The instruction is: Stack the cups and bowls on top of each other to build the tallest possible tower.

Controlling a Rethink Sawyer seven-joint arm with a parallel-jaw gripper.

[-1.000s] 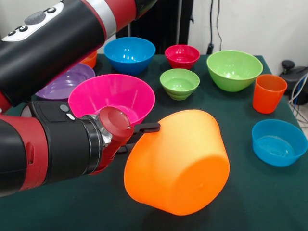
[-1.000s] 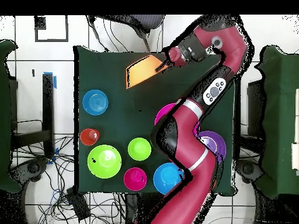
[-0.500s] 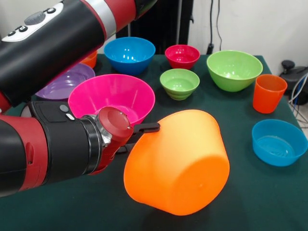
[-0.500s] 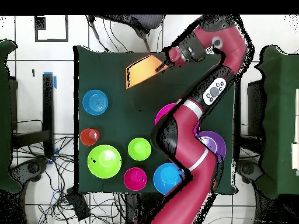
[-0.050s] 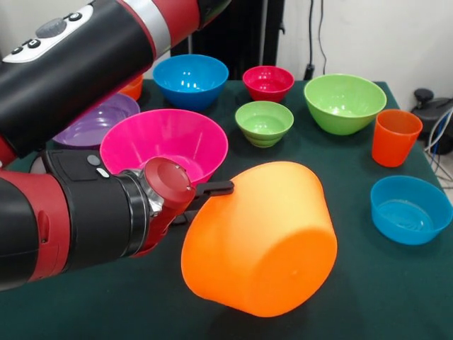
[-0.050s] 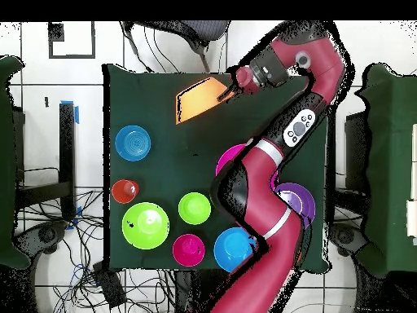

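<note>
My gripper (image 5: 211, 197) (image 6: 229, 90) is shut on the rim of the large orange bowl (image 5: 260, 238) (image 6: 199, 99). It holds the bowl tipped on its side above the table, base towards the front camera. The large pink bowl (image 5: 164, 142) (image 6: 230, 155) stands just behind the gripper. The orange cup (image 5: 394, 137) (image 6: 125, 191) stands upright at the right. The purple bowl (image 5: 95, 122) (image 6: 298, 200), medium blue bowl (image 5: 190, 80) (image 6: 234, 249), red bowl (image 5: 268, 83) (image 6: 189, 249), small green bowl (image 5: 264, 122) (image 6: 195, 208), bigger green bowl (image 5: 345, 103) (image 6: 146, 226) and small blue bowl (image 5: 410, 210) (image 6: 133, 143) sit apart, open side up.
A small orange bowl (image 5: 132, 87) peeks out behind the arm at the back left. The arm (image 5: 71, 64) (image 6: 261, 187) spans the left half of the front view and covers part of the purple and pink bowls. The green cloth (image 5: 396, 297) covers the table.
</note>
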